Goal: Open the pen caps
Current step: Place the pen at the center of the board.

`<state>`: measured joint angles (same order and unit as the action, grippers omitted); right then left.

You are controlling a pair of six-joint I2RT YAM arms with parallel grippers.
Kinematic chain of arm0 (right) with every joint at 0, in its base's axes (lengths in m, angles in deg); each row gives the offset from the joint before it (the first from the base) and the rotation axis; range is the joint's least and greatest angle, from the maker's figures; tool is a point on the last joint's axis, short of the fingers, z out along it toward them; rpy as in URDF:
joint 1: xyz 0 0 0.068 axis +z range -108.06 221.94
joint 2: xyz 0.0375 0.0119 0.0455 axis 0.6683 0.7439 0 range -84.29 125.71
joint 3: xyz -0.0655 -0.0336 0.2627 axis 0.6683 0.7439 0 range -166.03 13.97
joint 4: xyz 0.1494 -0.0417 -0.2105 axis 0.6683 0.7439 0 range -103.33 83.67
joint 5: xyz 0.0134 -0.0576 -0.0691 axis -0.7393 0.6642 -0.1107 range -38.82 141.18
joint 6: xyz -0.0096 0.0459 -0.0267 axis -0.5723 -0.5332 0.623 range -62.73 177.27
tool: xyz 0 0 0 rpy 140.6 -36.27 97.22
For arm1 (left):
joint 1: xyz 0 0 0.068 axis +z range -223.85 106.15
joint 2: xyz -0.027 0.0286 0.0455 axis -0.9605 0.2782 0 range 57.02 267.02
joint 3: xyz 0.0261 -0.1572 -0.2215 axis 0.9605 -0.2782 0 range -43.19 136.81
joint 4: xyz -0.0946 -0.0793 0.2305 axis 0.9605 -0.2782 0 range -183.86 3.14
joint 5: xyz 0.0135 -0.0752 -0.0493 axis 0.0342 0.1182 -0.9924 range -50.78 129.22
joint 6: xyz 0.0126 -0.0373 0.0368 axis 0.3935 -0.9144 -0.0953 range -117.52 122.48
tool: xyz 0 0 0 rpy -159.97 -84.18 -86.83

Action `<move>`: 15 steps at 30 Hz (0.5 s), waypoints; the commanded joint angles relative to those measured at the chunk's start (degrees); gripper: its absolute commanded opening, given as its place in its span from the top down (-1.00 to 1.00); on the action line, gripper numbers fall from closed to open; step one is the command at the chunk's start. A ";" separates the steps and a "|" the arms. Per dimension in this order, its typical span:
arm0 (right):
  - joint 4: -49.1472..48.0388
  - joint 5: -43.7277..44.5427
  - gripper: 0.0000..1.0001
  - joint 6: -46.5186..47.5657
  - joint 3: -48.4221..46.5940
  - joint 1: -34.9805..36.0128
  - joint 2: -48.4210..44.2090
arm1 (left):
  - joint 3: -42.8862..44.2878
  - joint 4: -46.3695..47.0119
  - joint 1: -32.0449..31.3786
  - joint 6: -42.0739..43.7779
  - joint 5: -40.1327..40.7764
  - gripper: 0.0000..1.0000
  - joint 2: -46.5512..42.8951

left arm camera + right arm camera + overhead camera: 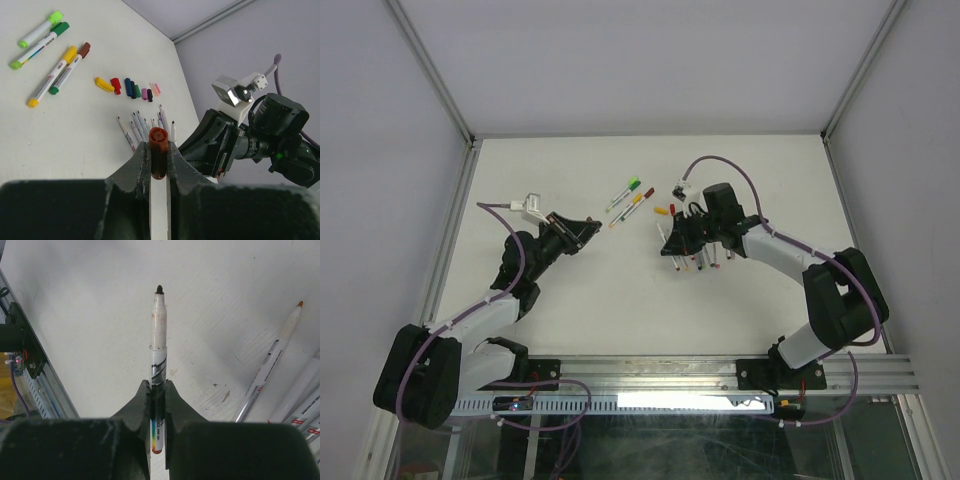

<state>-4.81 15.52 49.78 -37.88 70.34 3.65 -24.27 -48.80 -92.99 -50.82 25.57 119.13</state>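
Where left fingers (137,167) pinch the cap (158,142), its sides are hidden.

White tabletop (610,300), pale grey walls (640,60), aluminium rail (700,372) along near edge

White-black arms (485,315), purple cables (725,159), black end effectors (585,229).

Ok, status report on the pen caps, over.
Left gripper shut on brown cap. Right gripper shut on uncapped pen. Four capped pens left. Nothing blocking.
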 commanded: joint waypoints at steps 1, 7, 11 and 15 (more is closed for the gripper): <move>-1.26 0.63 1.00 -0.43 -2.54 0.80 0.56 | -1.05 5.61 -0.02 -1.95 -2.05 1.00 0.65; 0.10 2.68 1.00 -0.42 -3.39 1.29 1.89 | -2.42 7.15 -0.02 -2.76 -2.44 1.00 1.41; 1.28 3.87 1.00 -0.15 -4.10 1.86 2.94 | -3.07 7.35 -0.03 -2.86 -2.43 1.00 1.29; 2.09 4.97 1.00 0.23 -4.66 2.48 3.67 | -3.72 7.46 -0.02 -2.95 -2.35 1.00 1.09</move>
<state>-2.65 18.69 49.76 -39.46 71.91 6.84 -27.26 -45.26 -92.99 -53.28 24.11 120.55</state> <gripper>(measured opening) 0.076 0.088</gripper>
